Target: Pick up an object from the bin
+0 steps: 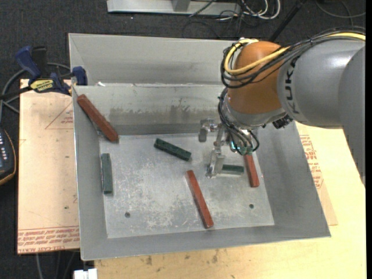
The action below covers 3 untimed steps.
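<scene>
six sticks lie in the bin (151,205), none lifted yet. the claw (214,165) is low beside a small green stick (234,169), right of the middle. one cannot tell if it is spread or pressed together. grabbing and lifting are left.

Six loose bars counted in grey metal bin (145,57).
Three reddish-brown bars: far-left one (97,118), front one (199,199), right-hand one (251,171). Three dark green bars: left one (106,173), middle one (172,149), right one (233,169).
</scene>
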{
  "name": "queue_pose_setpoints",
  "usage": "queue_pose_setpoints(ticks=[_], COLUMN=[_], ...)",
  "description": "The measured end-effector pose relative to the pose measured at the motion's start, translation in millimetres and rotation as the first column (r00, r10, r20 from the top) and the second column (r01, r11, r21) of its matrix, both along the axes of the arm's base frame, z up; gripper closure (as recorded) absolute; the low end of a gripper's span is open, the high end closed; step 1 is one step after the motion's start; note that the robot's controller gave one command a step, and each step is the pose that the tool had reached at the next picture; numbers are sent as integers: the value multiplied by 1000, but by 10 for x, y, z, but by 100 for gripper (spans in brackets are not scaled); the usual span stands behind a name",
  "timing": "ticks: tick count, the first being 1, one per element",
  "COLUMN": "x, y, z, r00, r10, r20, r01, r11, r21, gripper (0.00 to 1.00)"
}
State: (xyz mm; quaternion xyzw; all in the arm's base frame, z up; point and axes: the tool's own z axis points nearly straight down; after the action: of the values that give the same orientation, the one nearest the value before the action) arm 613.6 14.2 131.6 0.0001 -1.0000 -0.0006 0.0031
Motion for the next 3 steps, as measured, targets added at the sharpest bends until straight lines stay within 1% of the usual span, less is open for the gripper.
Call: queue_pose_setpoints(ticks=[1, 2, 3], x=[311, 318, 326], y=[498, 474, 363], z=[-632, -600, 751], r00=[998, 998, 997], r10=[67, 62, 70], r20=[6, 11, 19], r01=[-67, -62, -70], r11=[998, 998, 998], r21=[1, 1, -1], gripper=[0, 100, 100])
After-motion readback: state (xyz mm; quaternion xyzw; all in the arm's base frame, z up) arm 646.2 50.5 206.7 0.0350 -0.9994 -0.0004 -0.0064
